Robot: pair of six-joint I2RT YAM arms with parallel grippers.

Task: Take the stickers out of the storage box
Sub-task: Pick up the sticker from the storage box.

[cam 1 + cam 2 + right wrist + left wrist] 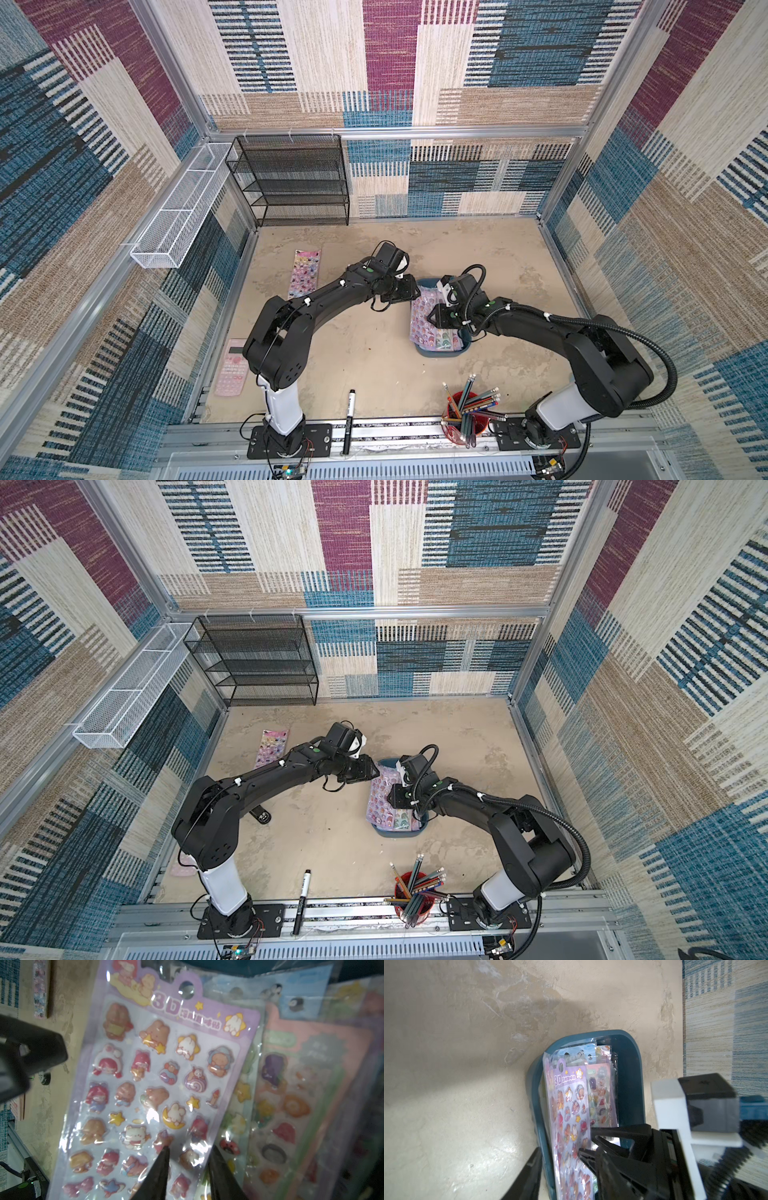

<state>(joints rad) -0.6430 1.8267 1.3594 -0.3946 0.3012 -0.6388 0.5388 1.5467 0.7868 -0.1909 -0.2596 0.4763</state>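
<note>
Black and slim, a marker pen (349, 419) is lying across the front edge of the desk (365, 357), at the lower middle of both top views. A red cup of pencils (467, 417) is standing to its right, and a pink calculator (232, 368) is lying at lower left, partly hidden by the left arm. Further in, right of centre, the blue storage box (441, 354) is sitting on the desk with the stickers (448, 338) piled inside. A lilac sheet (166, 1074) is lying slanted on top, one long side riding over the box's rim. The right pincer (190, 1147) is reaching down onto that sheet, released, its fingers standing apart with the tips at the glossy surface. The left pincer (411, 289) is hovering at the box's far end. Both of its fingers are showing in its wrist view, held apart, so it is not clenched. Beyond, toward the upper left, a pink sheet (304, 274) is lying flat on the desk outside the box. At the back, a black mesh rack (291, 183) is standing against the wall, and a white wire basket (178, 208) is hanging along the left wall.
</note>
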